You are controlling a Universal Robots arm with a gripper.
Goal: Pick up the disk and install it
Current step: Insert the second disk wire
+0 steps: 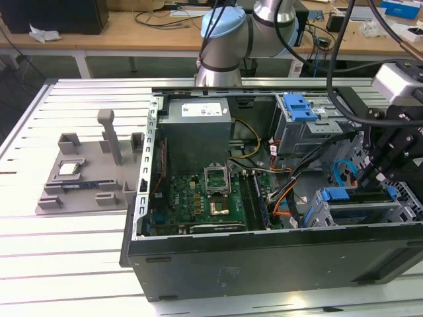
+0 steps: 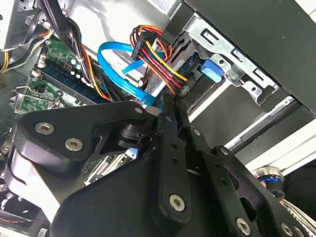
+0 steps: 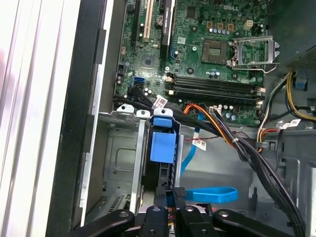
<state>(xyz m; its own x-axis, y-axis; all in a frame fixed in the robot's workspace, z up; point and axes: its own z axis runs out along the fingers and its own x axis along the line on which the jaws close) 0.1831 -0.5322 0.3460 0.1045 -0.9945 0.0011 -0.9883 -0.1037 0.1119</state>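
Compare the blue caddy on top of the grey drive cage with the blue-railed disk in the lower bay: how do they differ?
The blue caddy sits exposed on the grey drive cage, away from the gripper; the disk sits down inside the lower bay, right beside the gripper. Both show blue plastic.

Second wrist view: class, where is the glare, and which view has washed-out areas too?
Second wrist view: glare whitens the case's bright metal wall; the black gripper looms dark. Exterior view: the slatted table is washed out near the computer case.
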